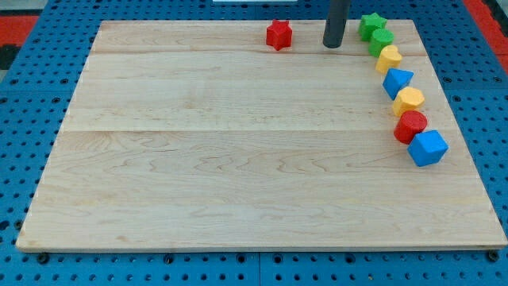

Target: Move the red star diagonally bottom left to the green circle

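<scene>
The red star (279, 35) lies near the view's top edge of the wooden board (238, 159), a little right of centre. My tip (332, 44) stands to the right of the red star with a clear gap between them. The green circle (382, 40) sits further right, second from the top in a curved row of blocks, just below a green star (371, 24). My tip is between the red star and the green circle, touching neither.
Below the green circle the curved row runs down the view's right side: a yellow block (389, 57), a blue triangle-like block (397, 81), a yellow hexagon (409, 101), a red circle (411, 125), a blue cube (429, 148). Blue pegboard surrounds the board.
</scene>
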Controlling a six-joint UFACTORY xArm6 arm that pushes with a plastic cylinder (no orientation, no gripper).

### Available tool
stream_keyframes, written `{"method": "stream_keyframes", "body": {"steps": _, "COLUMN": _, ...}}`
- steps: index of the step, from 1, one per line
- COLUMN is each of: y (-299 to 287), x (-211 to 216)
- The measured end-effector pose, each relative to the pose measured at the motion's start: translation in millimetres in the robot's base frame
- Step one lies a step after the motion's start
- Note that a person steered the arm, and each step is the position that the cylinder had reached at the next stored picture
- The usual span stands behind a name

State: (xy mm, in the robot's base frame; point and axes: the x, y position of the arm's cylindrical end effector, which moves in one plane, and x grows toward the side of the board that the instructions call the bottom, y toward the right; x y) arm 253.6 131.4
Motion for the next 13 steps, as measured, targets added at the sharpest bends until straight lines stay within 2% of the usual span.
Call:
{"method": "stream_keyframes", "body": {"steps": 1, "y": 0.0, "x": 0.0}}
{"method": "stream_keyframes", "body": {"steps": 3, "y": 17.0, "x": -33.0}}
{"method": "stream_keyframes", "body": {"steps": 5, "y": 19.0, "x": -39.0}}
{"method": "stream_keyframes", "body": {"steps": 7, "y": -48.8, "x": -39.0}}
{"method": "stream_keyframes", "body": {"steps": 11, "y": -53.0, "x": -54.0}}
{"method": "stream_keyframes", "body": {"steps": 13, "y": -76.5, "x": -54.2}}
